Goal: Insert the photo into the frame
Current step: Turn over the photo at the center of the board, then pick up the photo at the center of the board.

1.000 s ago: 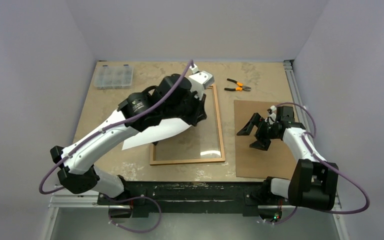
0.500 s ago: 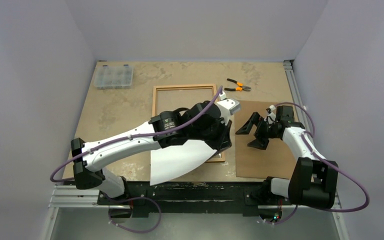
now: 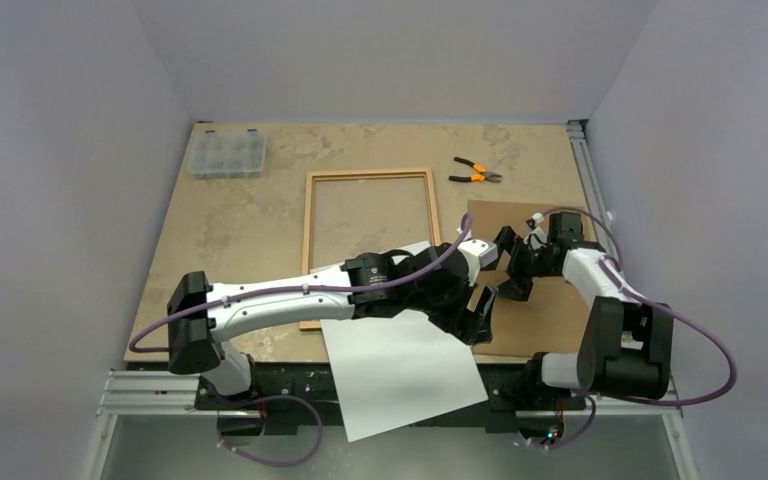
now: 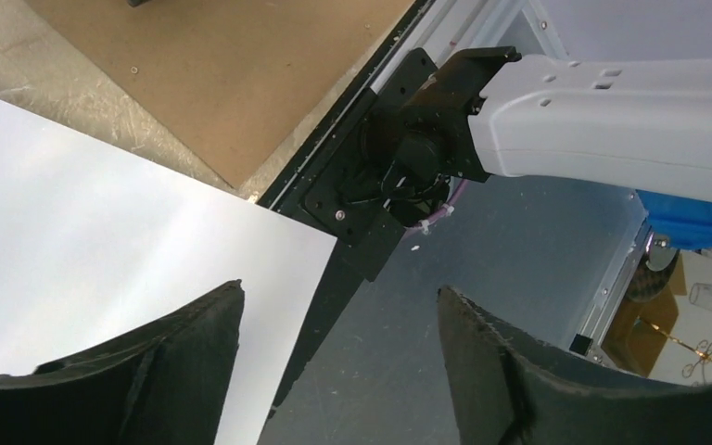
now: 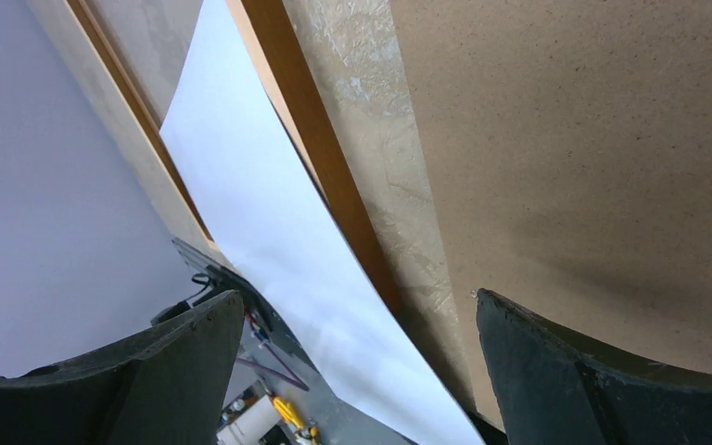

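Note:
The photo [image 3: 400, 380] lies white back up at the table's near edge, overhanging the black base rail, its far part resting across the near right corner of the frame [image 3: 307, 240]. My left gripper [image 3: 482, 318] hangs open just right of the sheet with nothing between its fingers. In the left wrist view the photo [image 4: 102, 204] fills the left and the left gripper [image 4: 340, 287] gapes over its edge. My right gripper [image 3: 505, 265] stands open above the brown backing panel [image 3: 545, 325]. The right wrist view shows the right gripper [image 5: 360, 297] empty, with the photo [image 5: 260, 213] crossing a frame rail [image 5: 306, 139].
Orange-handled pliers [image 3: 475, 172] lie to the right of the frame's far right corner. A clear compartment box [image 3: 226, 152] sits at the far left. The backing panel [image 5: 593, 139] lies flat to the frame's right. The right arm's base [image 4: 408, 158] stands close by the left gripper.
The left arm swung the photo from over the frame toward the near right, then opened and let it go. The sheet now lies flatter, hanging over the front edge. The right arm barely moved.

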